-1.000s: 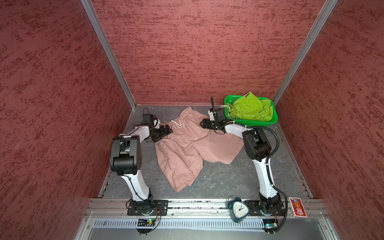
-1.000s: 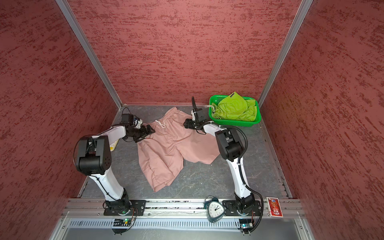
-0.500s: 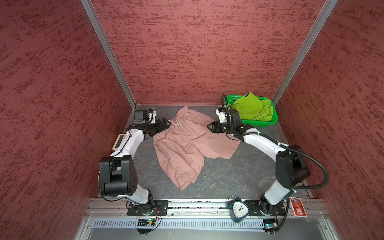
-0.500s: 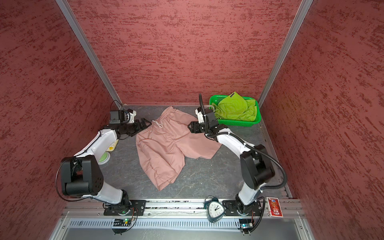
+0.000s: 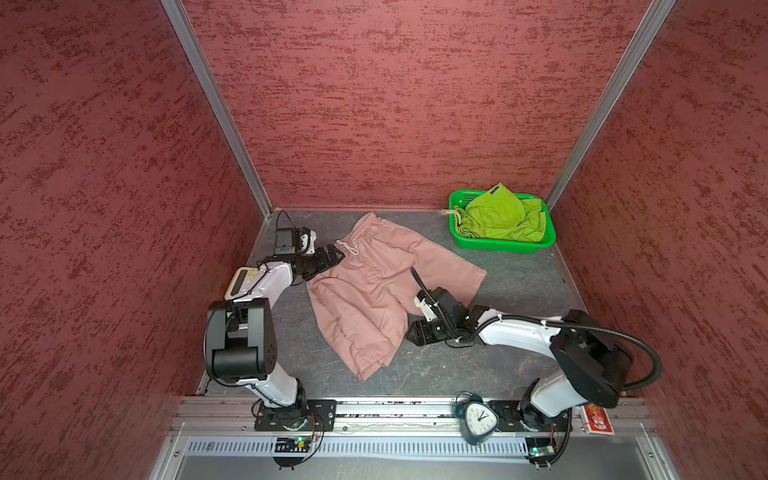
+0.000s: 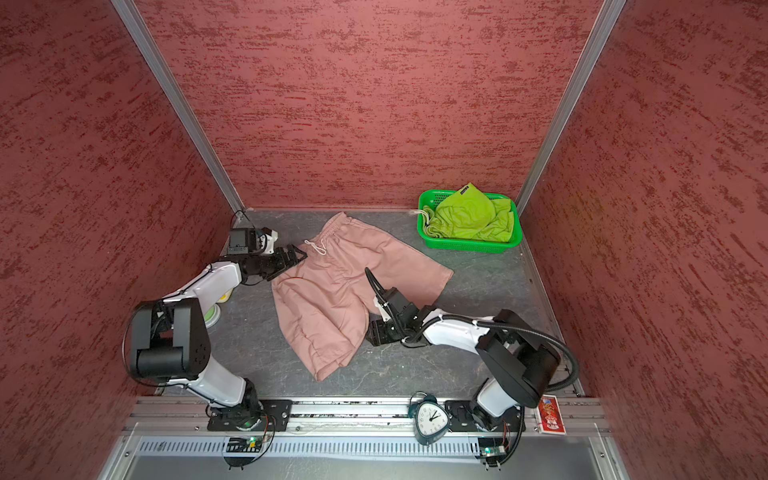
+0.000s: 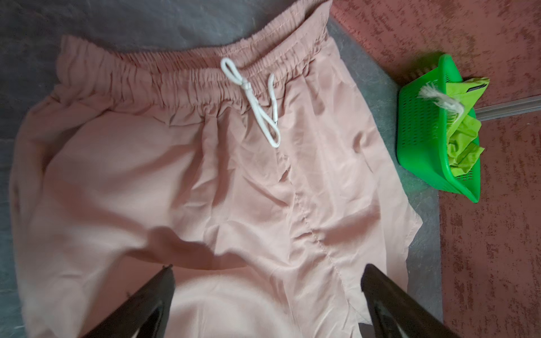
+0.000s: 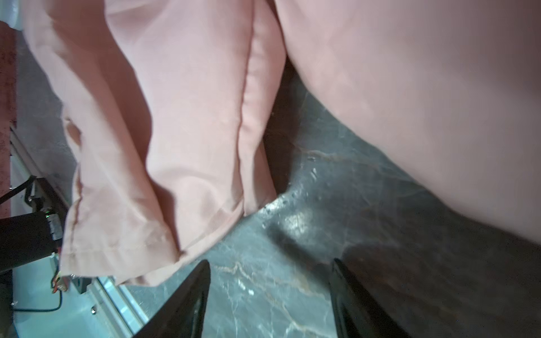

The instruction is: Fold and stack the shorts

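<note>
The pink shorts (image 5: 374, 291) (image 6: 332, 291) lie spread flat on the grey table, waistband towards the back, white drawstring (image 7: 257, 99) on top. My left gripper (image 5: 334, 253) (image 6: 297, 253) (image 7: 268, 281) hovers open at the left end of the waistband, pink fabric under its fingers. My right gripper (image 5: 409, 334) (image 6: 370, 334) (image 8: 270, 272) is open low over bare table, just beside the inner edge of the near leg (image 8: 146, 204), with nothing between its fingers (image 8: 187, 301). The lime green shorts (image 5: 498, 216) (image 6: 469, 216) (image 7: 465, 137) sit bunched in the basket.
The green perforated basket (image 5: 507, 247) (image 6: 469, 247) (image 7: 421, 140) stands in the back right corner. An alarm clock (image 5: 478, 419) (image 6: 430, 419) and a red card (image 5: 596, 419) rest on the front rail. A small white device (image 5: 243, 282) lies under my left arm. Red walls enclose three sides.
My right gripper has swung from the outer edge of the far leg near the basket to the near side, beside the near leg, and its jaws have narrowed a little. The left gripper stays by the waistband.
</note>
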`<move>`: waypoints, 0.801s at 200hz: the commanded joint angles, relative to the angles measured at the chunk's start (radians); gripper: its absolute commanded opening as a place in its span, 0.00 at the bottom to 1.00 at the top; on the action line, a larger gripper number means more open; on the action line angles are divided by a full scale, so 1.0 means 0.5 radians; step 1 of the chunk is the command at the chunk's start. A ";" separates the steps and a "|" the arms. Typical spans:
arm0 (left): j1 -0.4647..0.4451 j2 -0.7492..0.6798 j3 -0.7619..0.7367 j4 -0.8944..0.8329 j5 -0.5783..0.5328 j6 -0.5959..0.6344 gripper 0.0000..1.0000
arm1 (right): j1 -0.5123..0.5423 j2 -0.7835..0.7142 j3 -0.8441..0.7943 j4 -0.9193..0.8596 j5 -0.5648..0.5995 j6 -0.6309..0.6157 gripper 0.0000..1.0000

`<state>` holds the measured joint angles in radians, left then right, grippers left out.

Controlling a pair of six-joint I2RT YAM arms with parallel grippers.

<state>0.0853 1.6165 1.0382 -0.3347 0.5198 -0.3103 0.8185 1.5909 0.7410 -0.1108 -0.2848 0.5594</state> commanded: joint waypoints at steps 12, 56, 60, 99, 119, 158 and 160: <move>0.014 -0.067 -0.037 0.046 0.021 0.006 0.99 | 0.017 0.192 0.088 0.370 -0.023 0.078 0.65; 0.015 -0.108 -0.114 0.064 -0.009 0.008 1.00 | 0.010 0.325 0.316 0.103 0.095 0.012 0.19; 0.017 -0.103 -0.113 0.058 -0.012 0.012 0.99 | 0.006 0.314 0.350 0.017 0.134 -0.008 0.14; 0.014 -0.089 -0.066 0.051 0.044 0.017 0.99 | -0.200 0.113 0.590 -0.759 0.286 -0.211 0.00; -0.023 -0.101 -0.009 0.050 0.143 0.053 0.99 | -0.311 0.041 0.594 -0.994 0.185 -0.238 0.00; -0.302 0.122 0.358 -0.135 0.163 0.369 0.99 | -0.327 -0.099 0.376 -1.056 0.055 -0.153 0.44; -0.319 0.143 0.385 -0.148 0.145 0.390 0.99 | -0.325 -0.108 0.362 -1.043 0.047 -0.145 0.47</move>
<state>0.0170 1.6073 1.0996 -0.3580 0.5854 -0.2504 0.6437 1.5848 0.9958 -0.5426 -0.2119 0.4644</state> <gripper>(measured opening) 0.994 0.222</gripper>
